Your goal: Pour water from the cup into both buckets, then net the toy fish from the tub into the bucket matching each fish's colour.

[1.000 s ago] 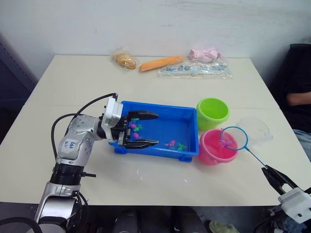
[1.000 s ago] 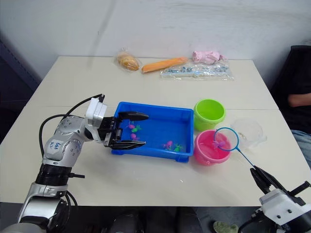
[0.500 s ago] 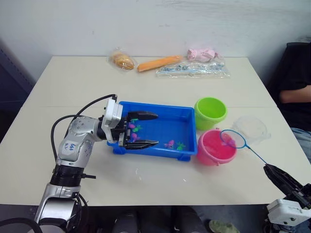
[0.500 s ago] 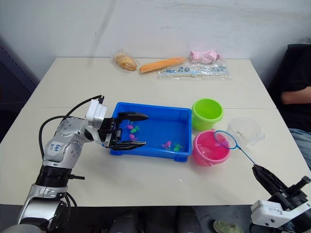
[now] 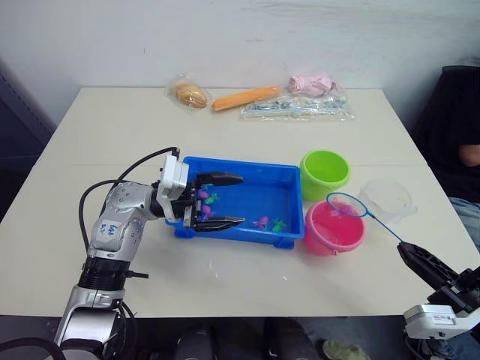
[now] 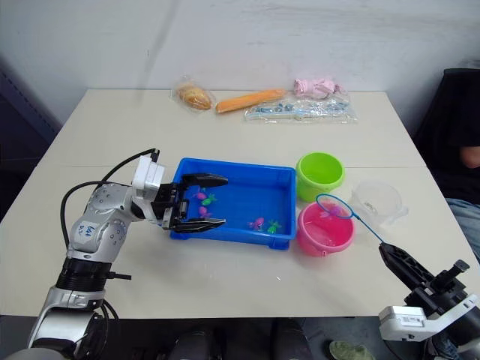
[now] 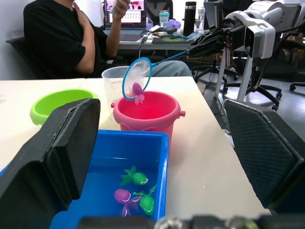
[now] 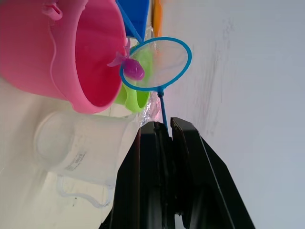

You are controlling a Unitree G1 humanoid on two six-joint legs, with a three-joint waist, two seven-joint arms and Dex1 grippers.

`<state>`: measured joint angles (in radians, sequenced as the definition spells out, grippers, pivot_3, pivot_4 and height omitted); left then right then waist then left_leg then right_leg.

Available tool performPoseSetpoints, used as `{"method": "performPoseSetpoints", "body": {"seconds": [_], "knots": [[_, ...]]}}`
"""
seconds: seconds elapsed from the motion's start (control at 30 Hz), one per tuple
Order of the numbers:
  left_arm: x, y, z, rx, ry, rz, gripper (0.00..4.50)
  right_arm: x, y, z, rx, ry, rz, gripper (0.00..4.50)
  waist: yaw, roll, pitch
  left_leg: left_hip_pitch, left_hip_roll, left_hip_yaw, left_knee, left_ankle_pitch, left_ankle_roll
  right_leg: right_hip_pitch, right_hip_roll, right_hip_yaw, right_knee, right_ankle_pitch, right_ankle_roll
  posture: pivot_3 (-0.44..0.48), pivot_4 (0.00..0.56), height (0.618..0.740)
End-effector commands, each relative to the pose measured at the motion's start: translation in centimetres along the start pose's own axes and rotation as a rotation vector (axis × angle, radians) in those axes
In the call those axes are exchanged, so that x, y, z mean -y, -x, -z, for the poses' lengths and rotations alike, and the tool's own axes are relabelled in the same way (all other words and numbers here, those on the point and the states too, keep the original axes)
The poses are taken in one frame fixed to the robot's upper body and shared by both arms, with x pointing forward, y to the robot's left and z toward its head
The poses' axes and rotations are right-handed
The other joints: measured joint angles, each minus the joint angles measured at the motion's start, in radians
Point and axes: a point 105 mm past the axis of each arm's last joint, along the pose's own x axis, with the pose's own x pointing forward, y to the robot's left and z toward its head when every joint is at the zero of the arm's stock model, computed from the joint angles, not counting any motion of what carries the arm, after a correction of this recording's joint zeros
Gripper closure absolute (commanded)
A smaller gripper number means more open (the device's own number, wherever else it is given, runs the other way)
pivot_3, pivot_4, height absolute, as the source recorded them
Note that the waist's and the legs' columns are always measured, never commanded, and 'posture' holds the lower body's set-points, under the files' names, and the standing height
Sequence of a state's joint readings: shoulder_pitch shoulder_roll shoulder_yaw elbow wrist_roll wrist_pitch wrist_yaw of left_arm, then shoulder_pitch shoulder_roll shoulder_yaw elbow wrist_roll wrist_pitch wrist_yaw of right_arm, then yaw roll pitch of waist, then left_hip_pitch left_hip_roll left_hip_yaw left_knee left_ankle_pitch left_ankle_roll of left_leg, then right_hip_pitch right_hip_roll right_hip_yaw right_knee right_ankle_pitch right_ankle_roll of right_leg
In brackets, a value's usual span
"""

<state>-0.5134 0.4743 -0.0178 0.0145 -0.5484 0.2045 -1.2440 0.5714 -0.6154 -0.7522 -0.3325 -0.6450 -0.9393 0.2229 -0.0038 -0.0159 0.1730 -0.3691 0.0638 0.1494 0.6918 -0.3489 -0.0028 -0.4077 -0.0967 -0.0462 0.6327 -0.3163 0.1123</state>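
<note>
Pink fish (image 8: 134, 69) now hangs in my net (image 5: 347, 204) over the pink bucket (image 5: 334, 227), right of centre; it has swung inward. Right gripper (image 5: 411, 257) pinches the handle, left gripper (image 5: 223, 200) spread at the tub (image 5: 289, 180). Tipping comes next.

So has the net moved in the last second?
Yes. The net has shifted toward the tub side: its hoop, earlier overhanging the pink bucket's outer rim, now sits over the bucket.

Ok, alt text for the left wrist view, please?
A blue-rimmed net holding a pink fish hangs over the pink bucket. In front, two black fingers frame a blue tub with green and pink fish; a green bucket stands beside.
</note>
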Motion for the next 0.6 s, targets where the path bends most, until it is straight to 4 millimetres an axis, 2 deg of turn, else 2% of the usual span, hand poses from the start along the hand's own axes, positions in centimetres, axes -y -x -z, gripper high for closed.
{"method": "performPoseSetpoints", "body": {"seconds": [0.03,0.17,0.27,0.43,0.5,0.6], "knots": [[0.0,0.1,-0.8,0.011,-0.042,-0.003,0.03,0.1,0.7,0.5,-0.027,0.000,0.016,4.50,0.000,0.000,0.000,0.000,0.000,0.000,0.000,0.000,0.000,0.000,0.000,0.000,0.000,0.000,0.000,0.000,0.150,0.740],[0.0,0.2,-0.8,0.008,-0.043,-0.008,0.03,-0.4,1.3,0.8,-0.054,-0.005,0.010,4.50,-0.001,0.000,0.000,0.000,0.000,0.000,0.000,0.000,0.000,0.000,0.000,0.000,0.000,0.000,0.000,0.000,0.150,0.740],[-0.1,-0.1,-0.8,0.010,-0.045,-0.005,0.03,-1.1,1.1,-0.6,-0.016,-0.033,0.011,4.50,-0.001,0.000,0.000,0.000,0.000,0.000,0.000,0.000,0.000,0.000,0.000,0.000,0.000,0.000,0.000,0.000,0.150,0.740],[-0.2,-0.3,-0.9,0.014,-0.047,-0.005,0.03,-0.2,1.1,0.1,-0.080,-0.025,0.068,4.50,-0.001,0.000,0.000,0.000,0.000,0.000,0.001,0.000,0.000,0.000,0.000,0.001,0.002,0.000,0.000,0.000,0.150,0.740],[-0.3,-0.3,-0.9,0.013,-0.047,-0.006,0.03,-0.3,0.9,-0.2,-0.058,-0.034,0.055,4.50,-0.001,0.000,0.000,0.000,0.000,0.000,0.002,0.000,0.000,0.000,0.000,0.001,0.002,0.000,0.000,0.000,0.150,0.740],[-0.2,-0.4,-0.9,0.014,-0.047,-0.006,0.03,-1.1,0.7,-1.6,0.009,-0.069,0.021,4.50,-0.002,0.000,0.000,0.001,0.000,0.000,0.002,0.000,0.000,0.000,0.000,0.001,0.003,-0.001,-0.001,0.000,0.150,0.740]]}}
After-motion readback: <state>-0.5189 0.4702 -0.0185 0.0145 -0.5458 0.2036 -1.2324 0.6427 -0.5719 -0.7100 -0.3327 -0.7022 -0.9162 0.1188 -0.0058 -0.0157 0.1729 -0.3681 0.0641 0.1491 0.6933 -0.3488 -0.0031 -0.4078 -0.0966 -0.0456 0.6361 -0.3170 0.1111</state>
